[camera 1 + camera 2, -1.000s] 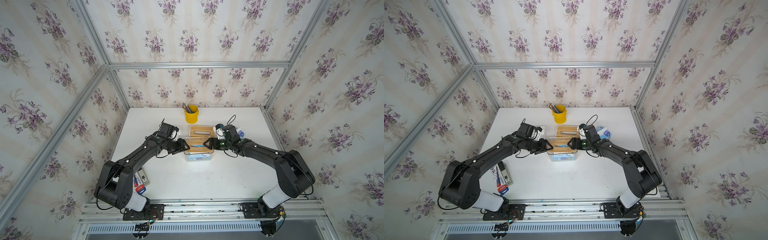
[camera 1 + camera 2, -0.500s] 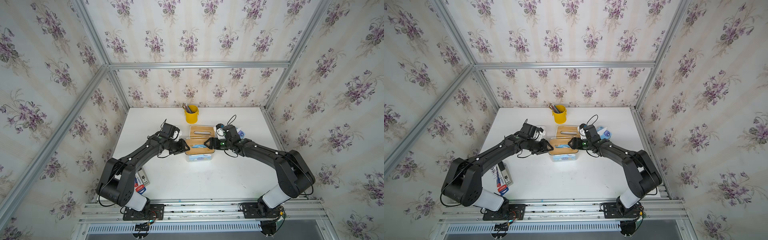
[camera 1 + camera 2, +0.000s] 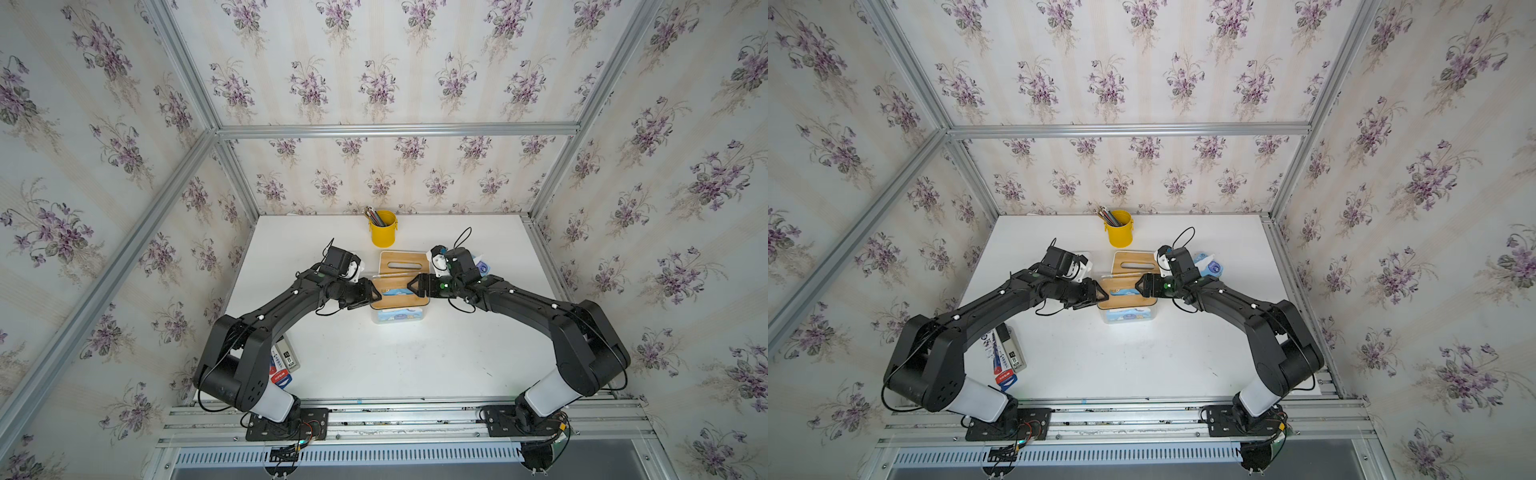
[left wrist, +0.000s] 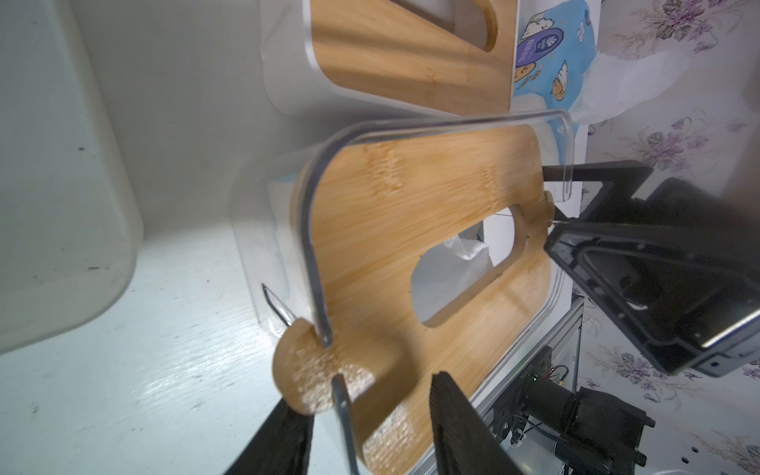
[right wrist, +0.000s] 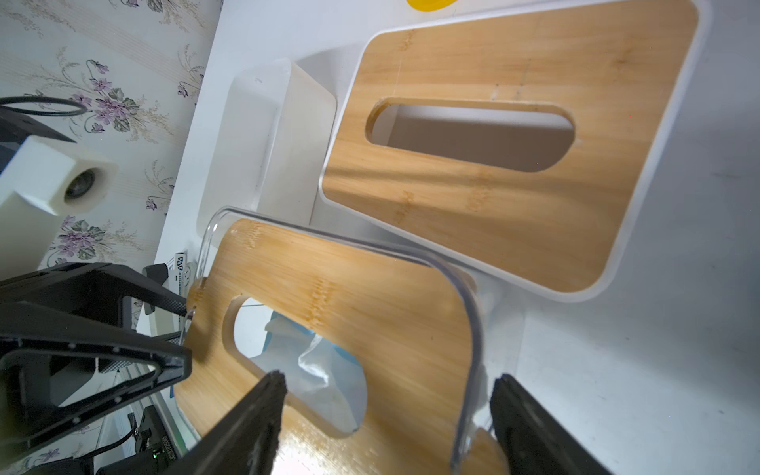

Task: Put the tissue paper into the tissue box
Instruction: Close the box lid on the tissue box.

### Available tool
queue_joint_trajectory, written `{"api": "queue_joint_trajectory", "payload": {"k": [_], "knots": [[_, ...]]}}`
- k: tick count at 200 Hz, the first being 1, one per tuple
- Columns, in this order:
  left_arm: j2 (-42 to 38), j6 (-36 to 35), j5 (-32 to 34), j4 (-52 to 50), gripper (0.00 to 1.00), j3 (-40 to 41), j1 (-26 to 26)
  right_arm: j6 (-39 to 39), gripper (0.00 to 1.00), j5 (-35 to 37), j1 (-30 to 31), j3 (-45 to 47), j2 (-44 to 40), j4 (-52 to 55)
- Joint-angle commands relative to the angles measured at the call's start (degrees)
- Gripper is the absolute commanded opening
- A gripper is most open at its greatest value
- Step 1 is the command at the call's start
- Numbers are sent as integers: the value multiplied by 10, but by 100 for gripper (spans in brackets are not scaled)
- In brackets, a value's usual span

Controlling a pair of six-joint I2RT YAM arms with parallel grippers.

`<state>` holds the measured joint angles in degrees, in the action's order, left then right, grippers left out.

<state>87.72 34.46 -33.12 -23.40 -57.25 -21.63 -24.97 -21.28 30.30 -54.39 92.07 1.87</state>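
Your white table [image 3: 374,365] carries the clear tissue box [image 3: 420,315] at the middle of the frame in both top views. It stands just in front of a second white box [image 3: 403,262] with its own bamboo top. A bamboo lid [image 3: 399,302] lies within the clear rim; you cannot tell from these views whether it sits level.

The tissue pack [image 3: 1127,316] is already inside. Its blue wrapper shows through the front wall, and a pale crumpled fold shows under the slot in the right wrist view [image 5: 312,362].

The left gripper [image 4: 362,390] meets the lid from the left of the frame, jaws part-way apart astride its rounded end tab, with nothing visibly pinched. The right gripper [image 5: 388,376] faces it from the other short end, jaws wide apart around lid edge and clear wall.

Judge the pack as light, soft and slick in its wrapper. It will crush and bulge if pressed, so leave it alone. The lid is probably stiff and light, and apt to jam if tipped. Take it by the two short ends and press evenly. The clear wall looks slippery, so avoid pinching it.
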Motion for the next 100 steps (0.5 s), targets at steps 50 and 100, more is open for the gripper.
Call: {"api": "queue_joint_trajectory", "payload": {"k": [50,100], "knots": [[10,-27,22,-12,54,-6,3,40,85,58,-2,-18,7,55],[1,-36,23,-22,60,-12,4,67,86,73,-3,-31,-8,71]]}}
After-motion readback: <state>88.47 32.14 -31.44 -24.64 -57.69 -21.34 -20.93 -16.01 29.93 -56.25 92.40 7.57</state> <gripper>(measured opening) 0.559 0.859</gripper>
